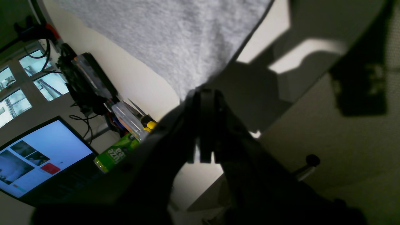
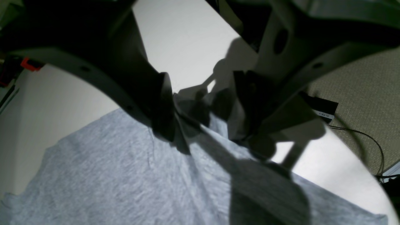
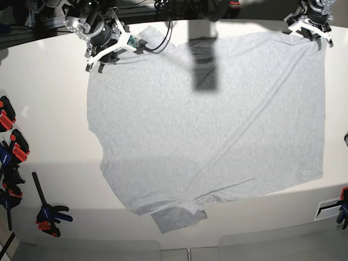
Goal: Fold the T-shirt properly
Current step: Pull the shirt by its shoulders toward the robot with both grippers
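The light grey T-shirt [image 3: 206, 125] lies spread flat on the white table [image 3: 49, 109], plain side up, with one sleeve folded at the near edge. My left gripper [image 1: 204, 93] is shut on a far corner of the T-shirt [image 1: 175, 37]; in the base view this gripper [image 3: 318, 35] is at the top right. My right gripper [image 2: 201, 132] stands open over the other far corner of the T-shirt [image 2: 109, 175], its fingers [image 2: 165, 109] on either side of a raised fold of cloth. In the base view it [image 3: 114, 57] is at the top left.
Several orange and black clamps [image 3: 11, 147] line the table's left edge, and one more clamp [image 3: 49, 215] lies near the front left. At the table's right side stand a laptop screen [image 1: 40, 156], a green can [image 1: 115, 153] and cables. Carpet floor [image 2: 359, 93] lies past the rim.
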Robot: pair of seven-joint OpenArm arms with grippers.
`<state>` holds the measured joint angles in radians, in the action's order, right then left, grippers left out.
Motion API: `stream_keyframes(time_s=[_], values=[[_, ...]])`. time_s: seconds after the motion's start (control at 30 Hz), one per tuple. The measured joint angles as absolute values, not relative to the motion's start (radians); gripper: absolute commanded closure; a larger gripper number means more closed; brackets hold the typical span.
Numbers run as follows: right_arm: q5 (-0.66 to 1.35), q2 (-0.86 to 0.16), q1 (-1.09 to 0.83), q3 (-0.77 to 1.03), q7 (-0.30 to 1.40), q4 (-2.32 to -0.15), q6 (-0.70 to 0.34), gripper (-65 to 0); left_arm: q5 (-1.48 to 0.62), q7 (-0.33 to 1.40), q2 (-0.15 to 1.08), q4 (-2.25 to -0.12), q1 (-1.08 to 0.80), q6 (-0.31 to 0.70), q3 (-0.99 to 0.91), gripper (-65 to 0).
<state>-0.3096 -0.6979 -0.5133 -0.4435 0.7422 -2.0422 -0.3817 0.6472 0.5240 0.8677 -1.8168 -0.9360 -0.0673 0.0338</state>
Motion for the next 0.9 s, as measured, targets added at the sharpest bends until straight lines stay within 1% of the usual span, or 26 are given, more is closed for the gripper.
stream_keyframes(time_s=[0.13, 0.23, 0.37, 0.4, 0.53, 0.63, 0.67, 0.8, 0.9], values=[[-0.275, -0.698, -0.512, -0.443, 0.730, -2.038, -0.383, -25.8, 0.647, 0.524, 0.868, -1.817, -0.936, -0.067, 0.034, 0.0], [-0.220, -0.698, -0.495, -0.445, 0.715, -2.002, -0.422, -25.8, 0.646, 0.524, 0.868, -1.817, -0.936, -0.067, 0.034, 0.0], [-0.197, -0.689, -0.464, -0.445, 0.699, -1.963, -0.423, -25.7, 0.645, 0.524, 0.867, -1.817, -0.936, -0.067, 0.034, 0.0], [-0.197, -0.683, -0.461, -0.445, 0.699, -1.956, -0.427, -23.8, 0.645, 0.524, 0.867, -1.817, -0.936, -0.067, 0.034, 0.0], [-0.205, -0.681, -0.460, -0.466, 0.701, -1.951, -0.431, -7.7, 0.645, 0.524, 0.868, -1.817, -0.936, -0.067, 0.034, 0.0], [-0.205, -0.679, -0.461, -0.483, 0.763, -1.975, -0.429, -1.3, 0.645, 0.524, 0.867, -1.817, -0.936, -0.068, 0.034, 0.0], [-0.207, -0.679, -0.463, -0.483, 0.783, -1.991, -0.424, 0.0, 0.644, 0.524, 0.867, -1.817, -0.936, -0.067, 0.034, 0.0], [-0.203, -0.684, -0.471, -0.485, 0.888, -2.066, -0.407, 0.0, 0.644, 0.526, 0.867, -1.817, -0.936, -0.067, 0.034, 0.0], [-0.206, -0.702, -0.468, -0.484, 0.934, -2.102, -0.400, 0.0, 0.644, 0.548, 0.867, -1.817, -0.937, -0.067, 0.034, 0.0]])
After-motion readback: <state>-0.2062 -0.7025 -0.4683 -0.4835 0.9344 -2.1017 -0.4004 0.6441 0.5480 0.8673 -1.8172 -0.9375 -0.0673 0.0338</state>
